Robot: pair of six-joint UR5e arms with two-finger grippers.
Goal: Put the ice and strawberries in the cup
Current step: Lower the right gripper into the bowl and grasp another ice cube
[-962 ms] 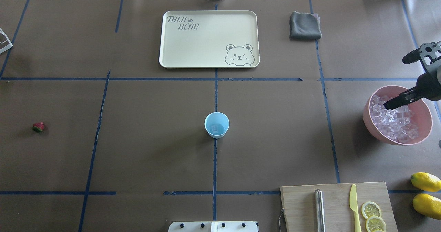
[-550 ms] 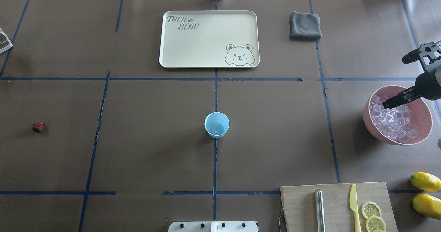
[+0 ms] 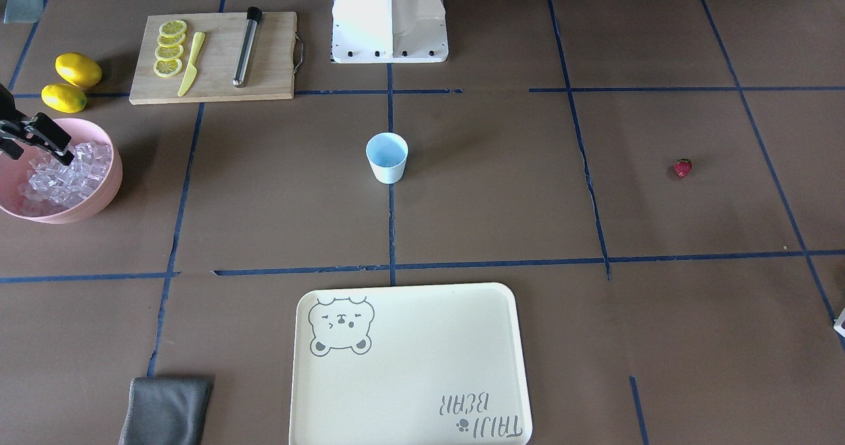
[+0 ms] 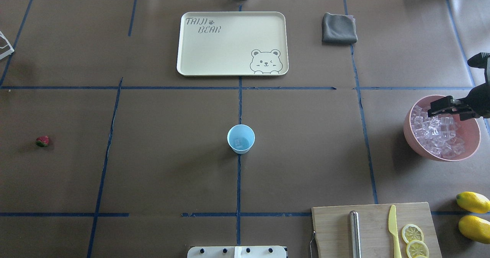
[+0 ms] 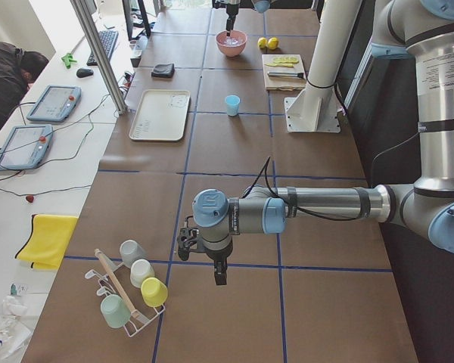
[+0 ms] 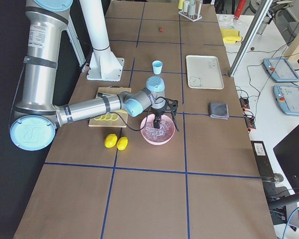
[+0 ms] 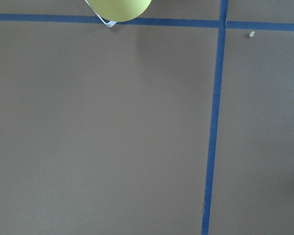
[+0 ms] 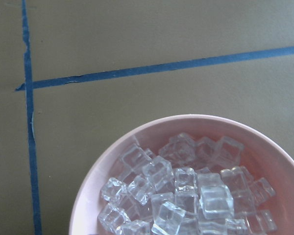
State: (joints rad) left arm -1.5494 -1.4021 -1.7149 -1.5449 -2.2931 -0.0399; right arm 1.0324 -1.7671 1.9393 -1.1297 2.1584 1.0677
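Observation:
The light blue cup [image 4: 240, 138] stands upright at the table's middle, with one ice cube [image 4: 239, 142] inside. The strawberry [image 4: 43, 141] lies alone far left; it also shows in the front-facing view [image 3: 682, 167]. Many ice cubes [image 4: 436, 135] fill the pink bowl [image 4: 471, 143] at the right edge, and show close up in the right wrist view [image 8: 186, 191]. My right gripper [image 4: 432, 108] hovers over the bowl's far side; its jaws look open and empty. My left gripper [image 5: 216, 272] shows only in the exterior left view, low over bare table far from the cup; I cannot tell whether its jaws are open.
A cream tray [image 4: 214, 51] and a grey cloth [image 4: 339, 28] lie at the far side. A cutting board [image 4: 337, 227] with a metal rod [image 4: 355, 233], a knife and lemon slices sits near right, two lemons [image 4: 472, 201] beside it. A cup rack [image 5: 129, 295] stands near the left arm.
My right gripper has turned over the pink bowl and shifted slightly toward the far right rim. The cup, strawberry and ice have not moved.

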